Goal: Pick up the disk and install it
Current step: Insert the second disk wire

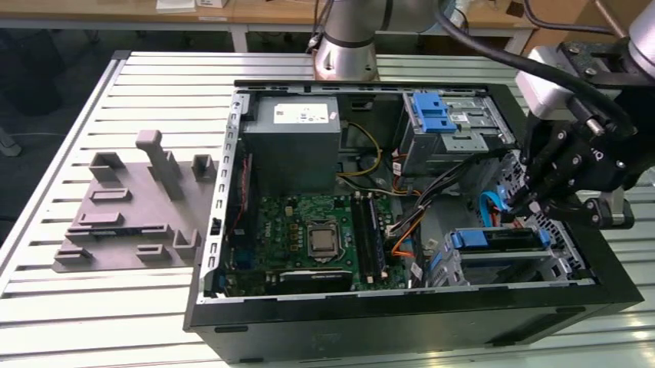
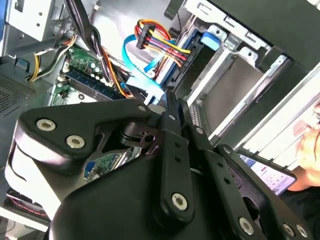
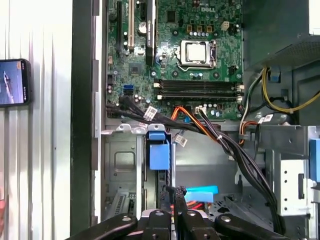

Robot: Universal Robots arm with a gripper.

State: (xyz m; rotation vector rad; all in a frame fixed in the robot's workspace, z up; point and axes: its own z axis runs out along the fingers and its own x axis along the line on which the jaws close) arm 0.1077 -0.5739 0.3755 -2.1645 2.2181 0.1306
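You are looking at a slatted pale metal desk [image 1: 153,84] lying under even light. Wooden furniture [image 1: 256,11] is standing behind it, above dark floor [image 1: 41,84].

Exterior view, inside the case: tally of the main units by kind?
Power supply: 1
Motherboard: 1
Drive cage with blue latch: 1
Disk in blue carrier: 1
Total: 4

The arm reaches in from the exterior view's right, its silver wrist bent downward so the black hand [image 1: 539,201] points down and toward the exterior view's left. In both wrist views the hand's linkage bars converge, and the fingers [image 2: 172,112] stand pressed close together with no visible gap between them.
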